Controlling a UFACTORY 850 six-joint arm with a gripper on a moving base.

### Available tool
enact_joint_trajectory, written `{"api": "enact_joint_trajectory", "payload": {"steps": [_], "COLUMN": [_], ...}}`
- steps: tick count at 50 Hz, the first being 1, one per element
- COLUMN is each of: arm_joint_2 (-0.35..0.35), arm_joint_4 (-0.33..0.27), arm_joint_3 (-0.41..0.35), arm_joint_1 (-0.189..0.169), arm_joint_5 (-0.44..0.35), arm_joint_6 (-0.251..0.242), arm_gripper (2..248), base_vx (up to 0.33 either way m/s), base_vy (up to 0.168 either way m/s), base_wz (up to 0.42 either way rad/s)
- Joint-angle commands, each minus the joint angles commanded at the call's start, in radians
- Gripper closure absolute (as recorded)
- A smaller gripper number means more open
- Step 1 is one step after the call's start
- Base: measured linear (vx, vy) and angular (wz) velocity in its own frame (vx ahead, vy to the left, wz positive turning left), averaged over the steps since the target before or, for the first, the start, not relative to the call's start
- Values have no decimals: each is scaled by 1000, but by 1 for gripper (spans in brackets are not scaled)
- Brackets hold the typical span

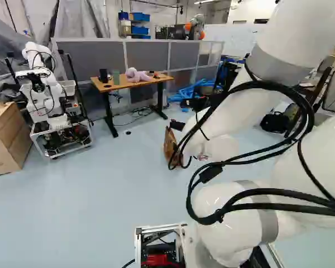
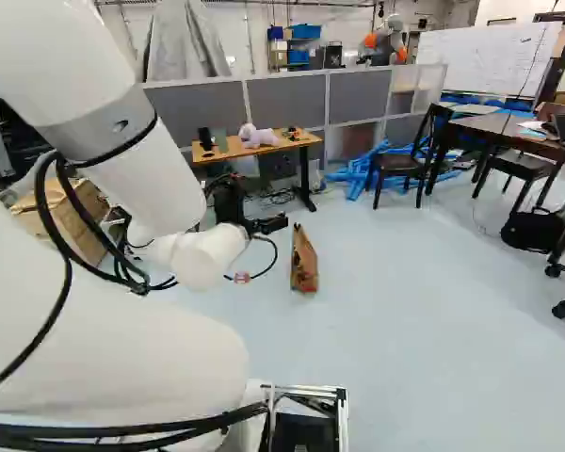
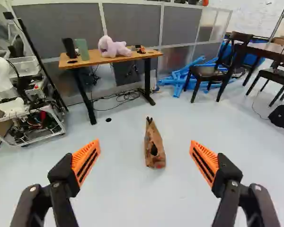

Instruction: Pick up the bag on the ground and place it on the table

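A brown paper bag [image 3: 155, 160] stands, tapering to a pinched top, on the smooth pale-blue floor [image 3: 132, 198] ahead of the black gripper [image 2: 268, 225], whose orange-padded fingers are spread wide, with nothing between them. Behind it, a wood-topped table [image 3: 104, 60] on black legs holds a plush lilac toy [image 3: 115, 48] before gray partition panels [image 3: 132, 23]. Blue tubing [image 3: 182, 77] lies heaped beside a dark, slatted chair [image 3: 206, 73]; another robot [image 1: 44, 92] stands at the left of the left base view.
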State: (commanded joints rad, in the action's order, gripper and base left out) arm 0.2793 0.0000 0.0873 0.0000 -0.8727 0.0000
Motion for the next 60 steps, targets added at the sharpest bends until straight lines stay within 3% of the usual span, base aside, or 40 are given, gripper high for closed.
{"api": "enact_joint_trajectory", "payload": {"steps": [24,60], "arm_joint_2": [0,0], "arm_joint_4": [0,0], "arm_joint_3": [0,0], "arm_joint_1": [0,0], "arm_joint_5": [0,0], "arm_joint_6": [0,0], "arm_gripper": [3,3], "base_vx": [208,271], "base_vy": [-71,3], "base_wz": [-49,-18]}}
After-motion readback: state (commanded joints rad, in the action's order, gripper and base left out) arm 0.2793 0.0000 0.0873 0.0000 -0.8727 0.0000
